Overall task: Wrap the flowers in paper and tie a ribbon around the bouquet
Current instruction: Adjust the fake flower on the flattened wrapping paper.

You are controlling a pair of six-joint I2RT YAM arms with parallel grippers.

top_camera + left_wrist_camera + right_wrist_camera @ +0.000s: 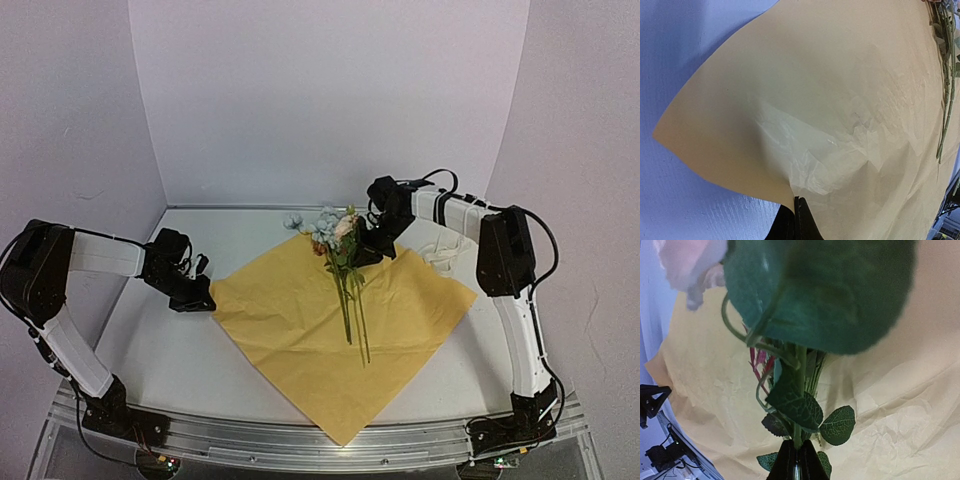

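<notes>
The left gripper (797,216) was clamped on the left corner of the paper (290,340), the right gripper (795,462) on the stems of the flowers (342,262), laid across the paper's middle. The thin paper could be torn by a sharp pull, or the stems dragged off centre.

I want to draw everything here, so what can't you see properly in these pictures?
- The ribbon, top view: partly behind the right arm; lettering too small.
- Blooms of the flowers, right wrist view: blurred, cut off by the top edge, behind a big leaf.
- Underside of the paper, every view: hidden by the sheet itself.
</notes>
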